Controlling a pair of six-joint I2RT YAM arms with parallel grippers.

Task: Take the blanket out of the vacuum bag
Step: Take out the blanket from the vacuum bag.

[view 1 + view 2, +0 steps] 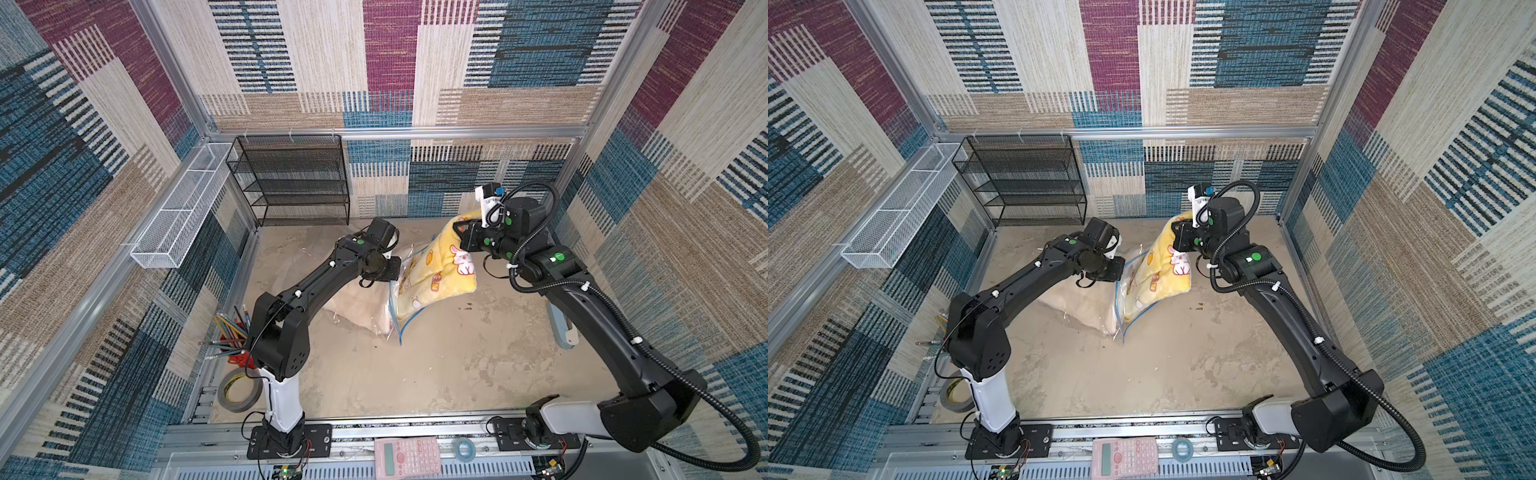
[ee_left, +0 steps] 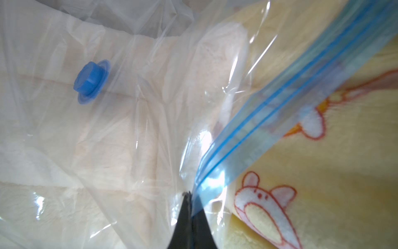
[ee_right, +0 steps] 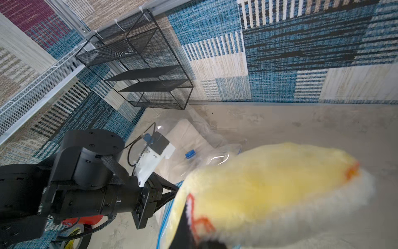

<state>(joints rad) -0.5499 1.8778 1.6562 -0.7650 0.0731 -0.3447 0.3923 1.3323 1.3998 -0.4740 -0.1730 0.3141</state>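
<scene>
Yellow blanket (image 3: pixel 269 189) fills the near part of the right wrist view, blurred. It is pinched in the right end effector (image 1: pixel 457 228), whose jaws are closed on an upper fold and hold it above the bench (image 1: pixel 415 374). Across from it, the left end effector (image 2: pixel 190 195) is clamped tight on the rim of the vacuum bag (image 1: pixel 365 316), right beside the blue zip strip (image 2: pixel 280 103).

The bag lies on the bench toward its back edge, left of the middle. The task looks about half done. Much of the blanket hangs outside the bag's mouth, but its lower end sits between the zip strips. Pale fabric (image 2: pixel 107 140) fills the bag behind, and whether that is more of the same blanket cannot be told. What is left is to draw the rest clear of the mouth.

Both top views show the whole lift and both arms. Only the wrist views show the round blue valve cap (image 2: pixel 91 80), which from above is hidden under the left arm (image 1: pixel 324 274). The left wrist view shows the closed tips on the plastic.
</scene>
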